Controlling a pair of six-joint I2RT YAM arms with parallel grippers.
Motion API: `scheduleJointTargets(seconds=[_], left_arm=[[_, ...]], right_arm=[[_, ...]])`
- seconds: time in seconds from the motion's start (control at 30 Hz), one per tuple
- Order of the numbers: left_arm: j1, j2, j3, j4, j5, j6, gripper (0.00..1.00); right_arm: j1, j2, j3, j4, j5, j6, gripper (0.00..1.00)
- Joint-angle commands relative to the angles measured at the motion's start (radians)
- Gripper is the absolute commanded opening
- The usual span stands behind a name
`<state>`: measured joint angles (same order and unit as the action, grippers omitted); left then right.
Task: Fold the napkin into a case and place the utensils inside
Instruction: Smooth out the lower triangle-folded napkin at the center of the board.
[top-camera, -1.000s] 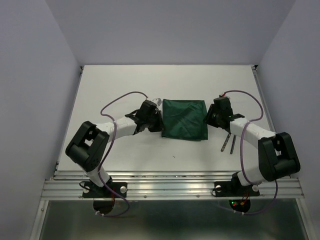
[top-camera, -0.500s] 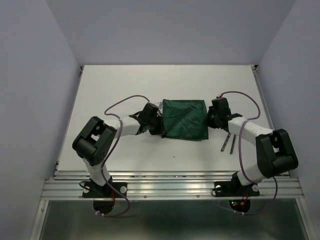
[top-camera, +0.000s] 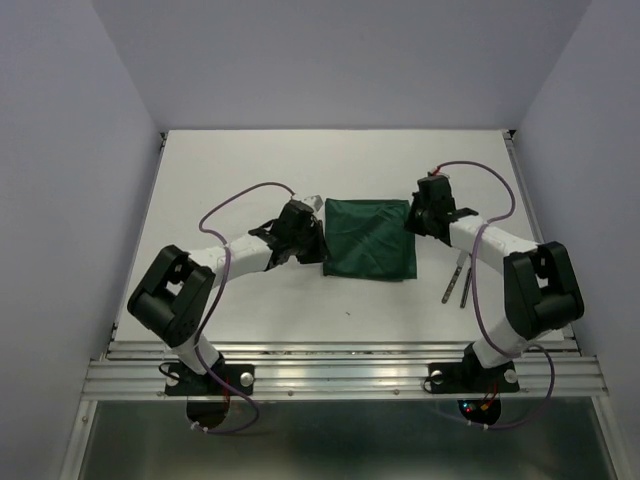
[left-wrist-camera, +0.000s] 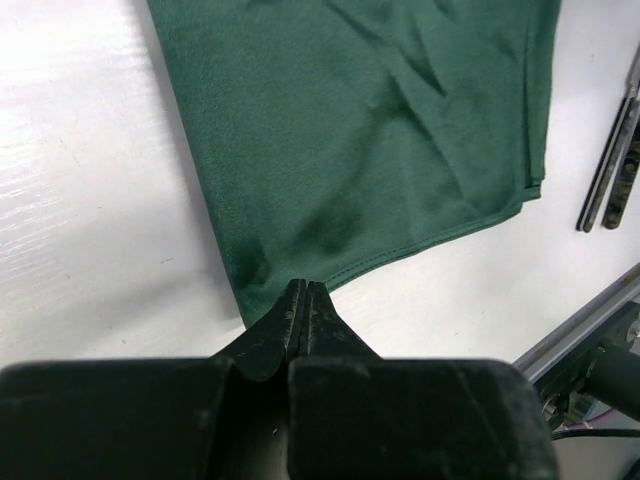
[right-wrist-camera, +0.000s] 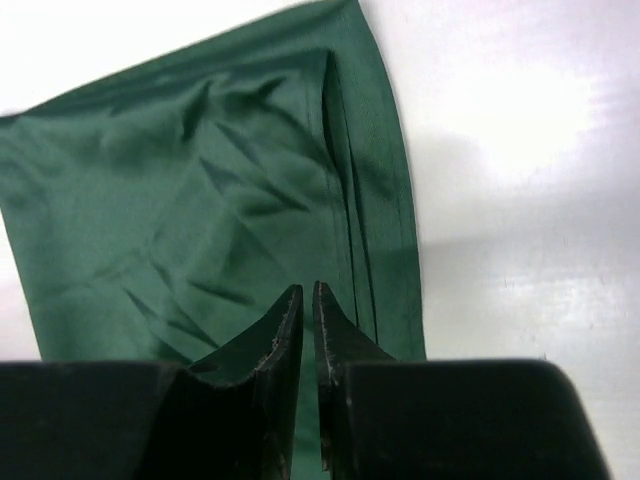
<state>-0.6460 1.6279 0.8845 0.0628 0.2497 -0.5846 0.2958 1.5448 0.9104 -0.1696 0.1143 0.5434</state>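
Cloth: dark green soft cloth napkin (top-camera: 371, 238) lies flat, mid white counter (top-camera: 250, 170).
Left arm: left fingers (left-wrist-camera: 290, 322) closed, just above the napkin's near-left corner.
Right arm: right fingers (right-wrist-camera: 285, 332) stand at a narrow slit over the napkin's right edge. Whether they grip it cannot be told.
Cutlery: two slim silver metal utensils (top-camera: 464, 293) lie right of the napkin, apart from it.

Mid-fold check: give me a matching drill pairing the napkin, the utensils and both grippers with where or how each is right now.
Things:
1. napkin
2. utensils
3. left gripper
4. right gripper

Place or state:
A. lying side by side, to the right of the napkin
B. jaws shut, empty, over the napkin's left edge
C. dark green, wrinkled
D. jaws almost together, over the napkin's right part

Pairs: 1-C, 2-A, 3-B, 4-D
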Motion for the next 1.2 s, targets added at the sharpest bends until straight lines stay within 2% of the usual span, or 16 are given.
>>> scheduleJointTargets(seconds=[0.0,0.43,0.8,0.9,0.93,0.97,1.03,1.17], left_arm=[[-0.004,-0.04,-0.01,-0.037,-0.029,0.019,0.0],[-0.003,0.047,-0.012,-0.047,0.005,0.025,0.0],[-0.004,0.079,0.018,-0.052,-0.012,0.037,0.0],[-0.004,0.066,0.021,-0.06,-0.021,0.046,0.0],[-0.004,0.055,0.021,-0.06,-0.024,0.048,0.0],[-0.004,0.05,0.021,-0.061,-0.033,0.049,0.0],[-0.003,0.036,0.027,-0.061,-0.046,0.049,0.0],[-0.004,0.021,0.033,-0.086,-0.056,0.048,0.0]], right_arm=[[0.005,0.108,0.12,0.021,0.048,-0.045,0.14],[-0.024,0.377,0.386,-0.004,0.07,-0.102,0.11],[-0.034,0.528,0.505,-0.047,0.116,-0.115,0.1],[-0.034,0.502,0.499,-0.045,0.104,-0.115,0.14],[-0.034,0.485,0.477,-0.019,0.101,-0.12,0.18],[-0.034,0.45,0.464,-0.007,0.101,-0.122,0.26],[-0.034,0.422,0.44,0.018,0.119,-0.148,0.33],[-0.034,0.387,0.421,0.035,0.173,-0.189,0.34]])
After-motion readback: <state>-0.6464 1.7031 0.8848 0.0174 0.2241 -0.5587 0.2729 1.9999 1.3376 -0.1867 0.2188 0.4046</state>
